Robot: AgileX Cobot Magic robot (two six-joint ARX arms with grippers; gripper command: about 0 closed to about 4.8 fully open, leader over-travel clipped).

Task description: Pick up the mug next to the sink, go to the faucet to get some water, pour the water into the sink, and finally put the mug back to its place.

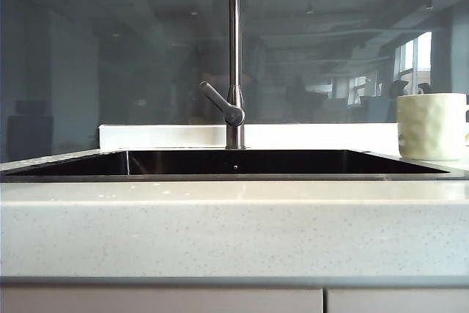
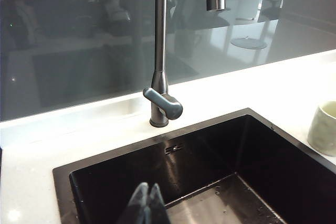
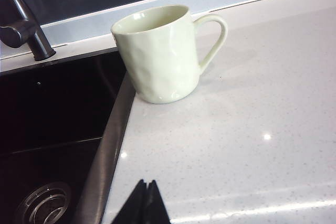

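the mug [image 3: 160, 56] stood upright on the countertop [image 3: 236, 129] at the sink's [image 1: 234, 163] three o'clock; left gripper [image 2: 146, 203] hung over the basin, right gripper [image 3: 144, 203] above the counter, both with fingers together.

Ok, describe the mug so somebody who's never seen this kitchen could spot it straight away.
Find the dark rectangular sink set in the pale speckled countertop, with the tall steel faucet behind it. On the counter at the sink's right-hand back corner stands the mug, upright. It is cream-yellow with a dimpled surface and one side handle, the only loose item there.
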